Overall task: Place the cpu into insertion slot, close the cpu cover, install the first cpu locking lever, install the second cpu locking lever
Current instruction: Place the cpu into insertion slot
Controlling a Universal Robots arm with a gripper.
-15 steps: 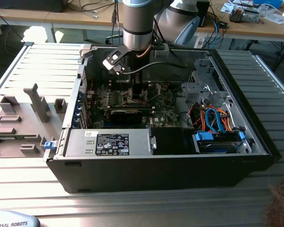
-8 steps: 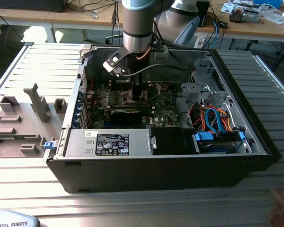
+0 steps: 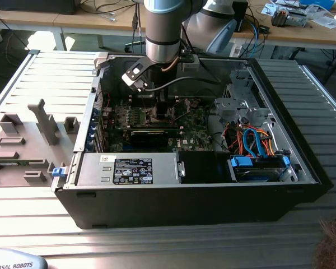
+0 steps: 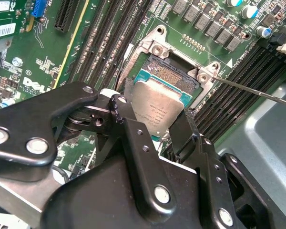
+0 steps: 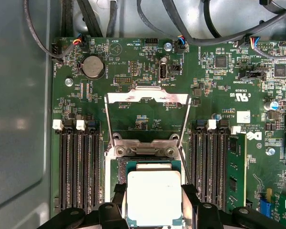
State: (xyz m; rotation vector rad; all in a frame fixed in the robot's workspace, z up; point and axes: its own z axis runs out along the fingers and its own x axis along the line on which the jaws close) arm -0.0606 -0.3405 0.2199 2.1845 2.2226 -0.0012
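Observation:
The cpu [image 5: 154, 198] is a silver-grey square chip, and my gripper [image 5: 154, 192] is shut on it, one black finger [image 5: 118, 194] at each side. It hangs just over the insertion slot [image 4: 174, 76], offset so a strip of the slot's pins shows beyond the cpu [image 4: 157, 109]. The cpu cover [image 5: 148, 98] stands swung open past the slot's hinge. A thin locking lever [image 4: 257, 93] sticks out raised beside the slot. In the exterior view my gripper [image 3: 159, 107] reaches down into the open computer case [image 3: 302, 168].
Memory slots [image 5: 78, 167] run along both sides of the socket. Black cables [image 5: 219, 33] cross above the board. A power supply [image 3: 129, 168] and a drive cage with blue and orange cables [image 3: 257, 148] fill the case's near side. Grey fixtures [image 3: 42, 123] stand at the exterior view's left.

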